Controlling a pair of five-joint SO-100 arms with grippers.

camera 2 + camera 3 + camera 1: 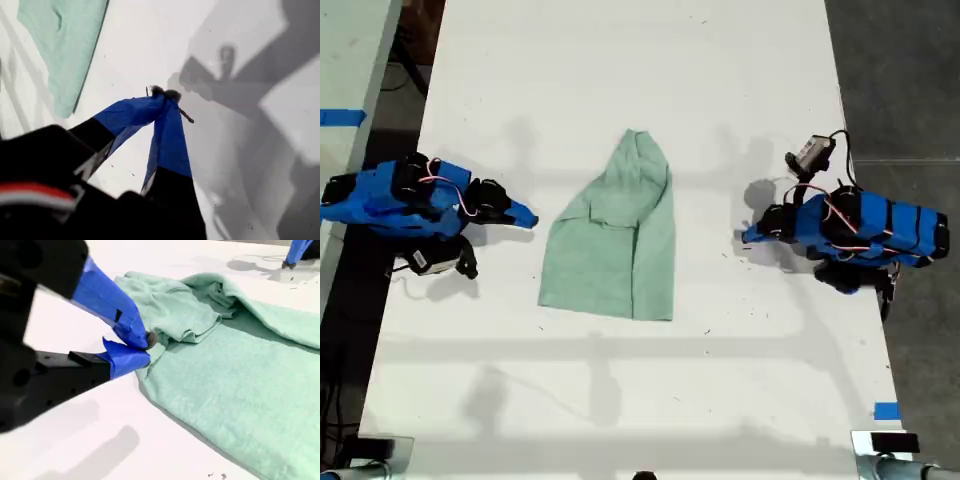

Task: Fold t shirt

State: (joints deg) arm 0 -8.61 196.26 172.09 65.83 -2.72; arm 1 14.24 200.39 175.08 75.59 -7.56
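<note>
Two blue arms flank the t shirt [615,250], which you will find lying flat near the middle of the white table [620,80], its rounded narrow end pointing toward the exterior view's top and its broad straight hem toward the bottom. The cloth is pale mint green and creased, with a folded-over layer lying along the side nearer the exterior view's right. My second gripper [528,215] sits on the side of the t shirt nearer the exterior view's left, low over the table and just beside the cloth's edge; in its own wrist view the gripper [146,347] has its blue tips drawn together right at the border of the t shirt [240,390], and you cannot see any fabric caught between them. My first gripper [748,238] is on the opposite side of the t shirt, toward the exterior view's right, and stands clearly apart from the straight edge. Its wrist view shows the gripper [167,95] with both tips meeting at a point, holding nothing, over bare table, with the t shirt [60,45] well off.
</note>
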